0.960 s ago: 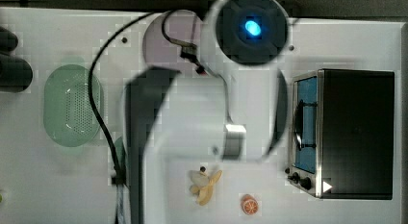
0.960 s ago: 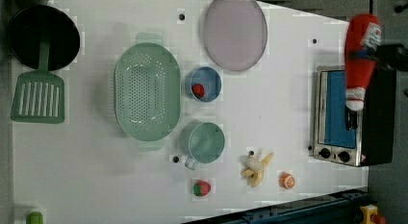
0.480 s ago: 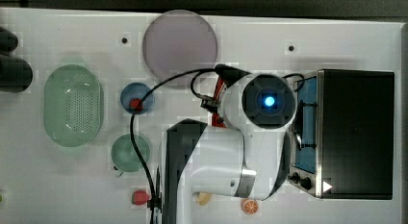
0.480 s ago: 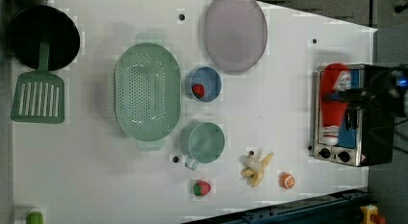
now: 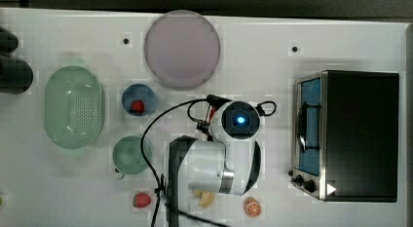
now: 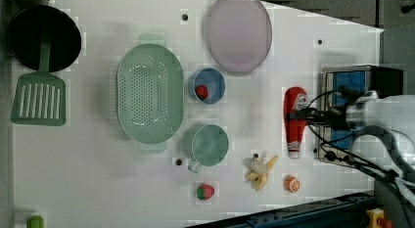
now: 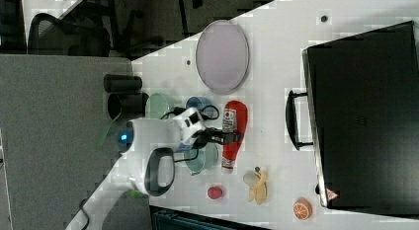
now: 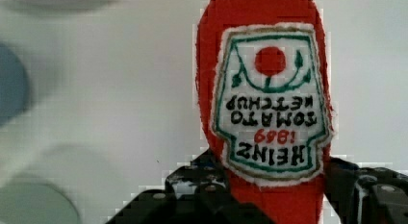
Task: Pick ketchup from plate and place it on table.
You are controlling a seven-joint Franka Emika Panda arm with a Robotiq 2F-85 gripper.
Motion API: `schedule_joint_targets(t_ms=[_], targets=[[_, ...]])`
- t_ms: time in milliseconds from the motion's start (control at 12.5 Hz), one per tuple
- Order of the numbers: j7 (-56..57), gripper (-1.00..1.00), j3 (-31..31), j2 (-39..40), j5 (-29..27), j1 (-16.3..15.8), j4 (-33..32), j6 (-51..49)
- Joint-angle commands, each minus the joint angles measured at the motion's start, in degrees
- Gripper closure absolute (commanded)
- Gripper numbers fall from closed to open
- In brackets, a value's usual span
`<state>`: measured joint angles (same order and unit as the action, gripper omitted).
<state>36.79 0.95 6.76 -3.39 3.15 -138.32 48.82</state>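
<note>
The ketchup (image 6: 295, 121) is a red bottle lying lengthwise low over the white table (image 6: 98, 179), between the blue bowl and the oven, with its white cap toward the banana. My gripper (image 6: 304, 115) is shut on its middle. In the wrist view the label of the ketchup (image 8: 269, 99) faces the camera, and dark fingers (image 8: 192, 188) press both sides. The right view has the ketchup (image 7: 232, 134) crossed by my gripper (image 7: 230, 137). The pale lilac plate (image 5: 182, 49) lies bare at the table's far side, apart from the bottle. The bottle does not touch the table.
A black toaster oven (image 5: 350, 134) stands at the top view's right. A blue bowl (image 5: 139, 100) with a red fruit, a green cup (image 5: 130, 154) and a green colander (image 5: 73, 106) lie at the top view's left. Banana (image 6: 259, 170), orange slice (image 6: 292, 183) and strawberry (image 6: 205, 191) are near the front edge.
My gripper has carried the ketchup from high over the table toward the left view's left and downward. It now hangs low over the table beside the oven.
</note>
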Motion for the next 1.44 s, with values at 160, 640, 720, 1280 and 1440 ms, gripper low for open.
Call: schedule_joint_targets(t_ms=[160, 640, 720, 1280, 1440], targets=[[0.73, -0.25, -0.63, 5.62, 0.06, 0.22, 0.02, 6.88], [-2.19, -1.0, -0.69, 1.47, -0.27, 0.16, 1.82, 5.55], [-5.32, -1.0, -0.79, -1.57, -0.3, 0.11, 3.27, 2.3], [-30.86, -1.0, -1.61, -16.53, -0.16, -0.12, 21.55, -32.2], [-32.53, -1.0, -1.7, -17.19, 1.26, -0.13, 26.51, -38.51]])
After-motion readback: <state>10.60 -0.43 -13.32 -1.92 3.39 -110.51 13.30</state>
